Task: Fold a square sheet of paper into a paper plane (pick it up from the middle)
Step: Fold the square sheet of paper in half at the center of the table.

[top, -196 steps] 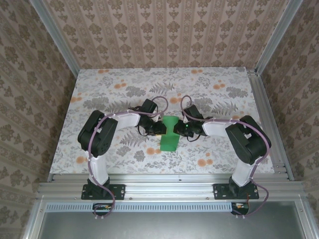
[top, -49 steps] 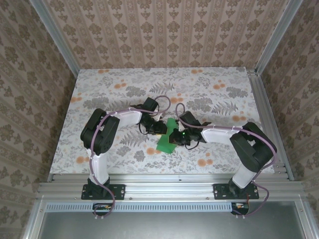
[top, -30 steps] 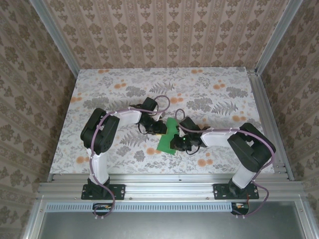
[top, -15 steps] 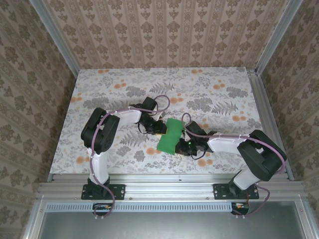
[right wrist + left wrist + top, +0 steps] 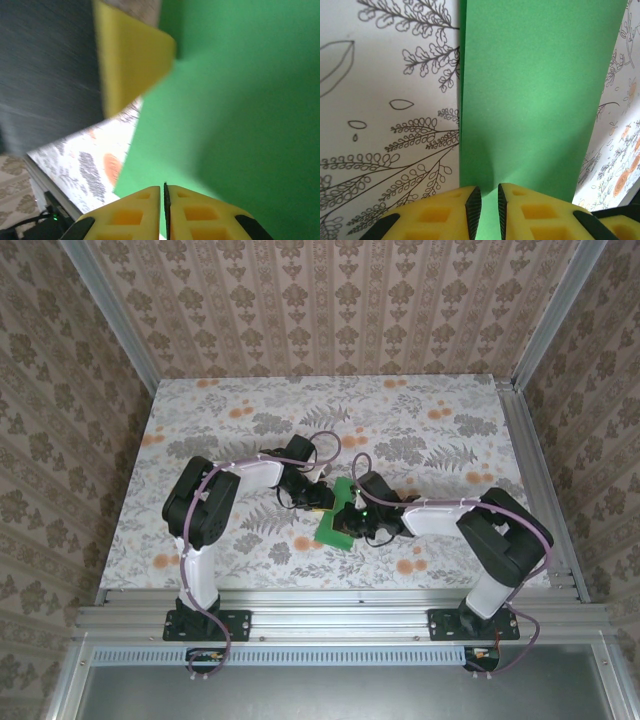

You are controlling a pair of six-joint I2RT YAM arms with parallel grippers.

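The square sheet of paper [image 5: 333, 529] is a bright-green creased strip at mid-table, running toward the near edge. My left gripper [image 5: 322, 500] rests on its far left part. In the left wrist view its jaws [image 5: 486, 200] stand a narrow gap apart, with the green sheet [image 5: 535, 90] showing through the gap and stretching away. My right gripper [image 5: 353, 517] sits over the sheet's right side. Its jaws [image 5: 165, 192] are pressed together at the paper's edge, and the green sheet [image 5: 240, 100] rises as a raised flap beyond them. A blurred yellow left finger [image 5: 130, 60] shows there too.
The floral tabletop [image 5: 220, 430] lies bare to the left, right and far side of the arms. An aluminium rail [image 5: 340, 615] bounds the near edge, and patterned walls [image 5: 330, 310] enclose the other sides. Purple cables loop above both wrists.
Half a second ago the right gripper was further right and nearer, with the green paper spread wider. It has swung back left over the sheet, which looks narrower. The left gripper has stayed put.
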